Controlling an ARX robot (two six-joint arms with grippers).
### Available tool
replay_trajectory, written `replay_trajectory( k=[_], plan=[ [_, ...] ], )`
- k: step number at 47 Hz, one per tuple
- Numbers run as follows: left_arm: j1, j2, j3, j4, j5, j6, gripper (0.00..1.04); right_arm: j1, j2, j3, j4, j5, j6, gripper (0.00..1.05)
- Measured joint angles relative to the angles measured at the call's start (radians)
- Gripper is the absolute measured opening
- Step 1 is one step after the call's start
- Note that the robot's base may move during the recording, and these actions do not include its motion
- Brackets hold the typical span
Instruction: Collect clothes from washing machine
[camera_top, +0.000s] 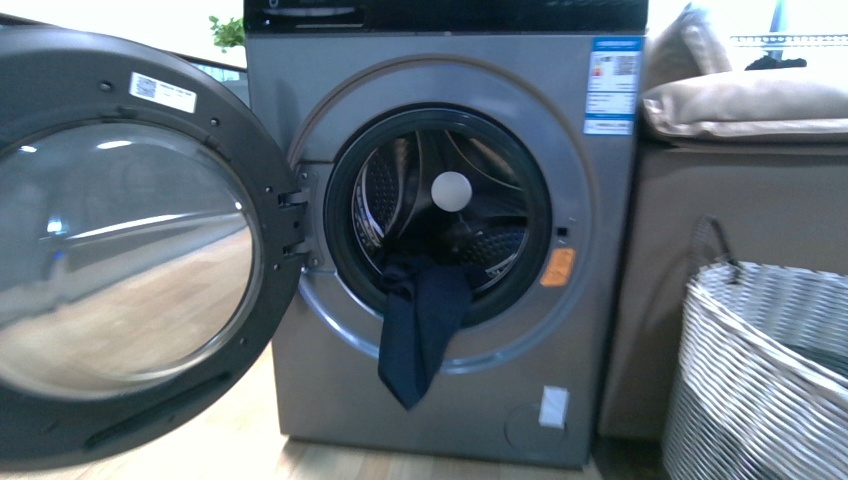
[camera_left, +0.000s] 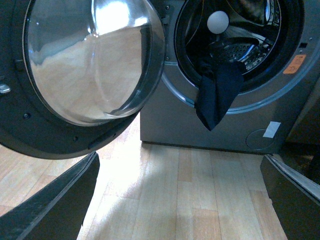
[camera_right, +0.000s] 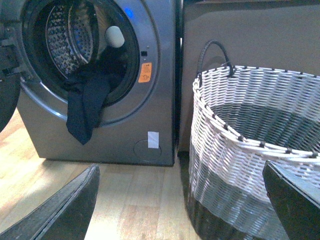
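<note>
The grey washing machine (camera_top: 330, 90) stands with its round glass door (camera_top: 120, 250) swung wide to the left. A dark navy garment, the clothes (camera_top: 418, 325), hangs limp out of the drum over the lower rim; it also shows in both wrist views (camera_left: 216, 97) (camera_right: 86, 107). My left gripper (camera_left: 182, 200) is open above bare wood floor, well short of the machine. My right gripper (camera_right: 182, 200) is open too, low in front of the basket, nothing between its fingers (camera_right: 65, 210). Neither arm shows in the front view.
A woven white, grey and black basket (camera_right: 260, 150) (camera_top: 760, 370) stands right of the machine on the wood floor (camera_left: 190, 190). A brown cabinet (camera_top: 680, 280) with a beige cushion (camera_top: 750, 105) is behind it. The open door takes up the left side.
</note>
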Motion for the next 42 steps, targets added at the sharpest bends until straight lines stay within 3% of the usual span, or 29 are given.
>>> replay_trajectory(
  k=[42],
  plan=[
    [0.0,0.0,0.0,0.0,0.001,0.0,0.98,0.0,0.0,0.0,0.0,0.0,0.0,0.97]
  ],
)
